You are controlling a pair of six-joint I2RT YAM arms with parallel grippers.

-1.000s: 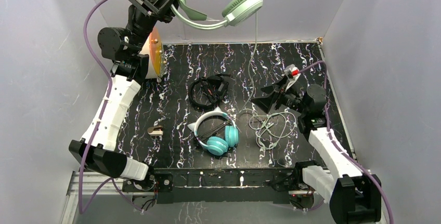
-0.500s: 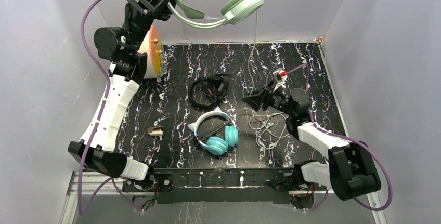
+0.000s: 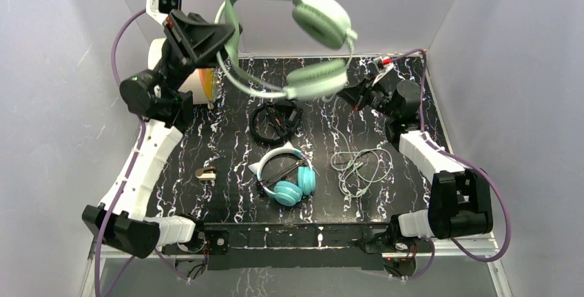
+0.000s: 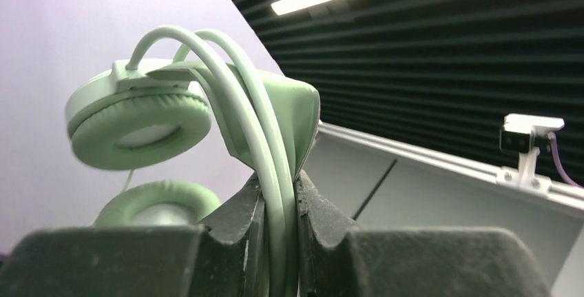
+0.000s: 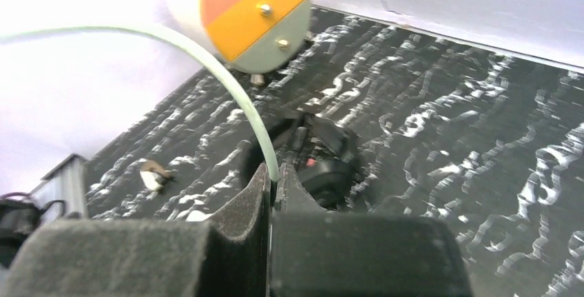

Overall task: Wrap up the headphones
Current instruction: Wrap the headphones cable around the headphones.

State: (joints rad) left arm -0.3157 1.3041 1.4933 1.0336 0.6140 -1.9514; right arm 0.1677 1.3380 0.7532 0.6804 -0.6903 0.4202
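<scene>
The black marbled table (image 3: 227,193) carries the black headphones (image 3: 272,122) at centre, the teal headphones (image 3: 293,185) just nearer, and a loose coil of the light cable (image 3: 358,169) to the right of the teal pair. The sage-green headphones (image 3: 320,25) are held in the air above the far half of the table, with the headband (image 4: 275,145) clamped between the closed jaws of the left gripper (image 4: 279,242) at far left. The right gripper (image 5: 273,187), raised at far right beside the lower ear cup (image 3: 313,80), is closed on a strand of the light cable, and a small tan object (image 3: 205,172) lies on the table at left.
</scene>
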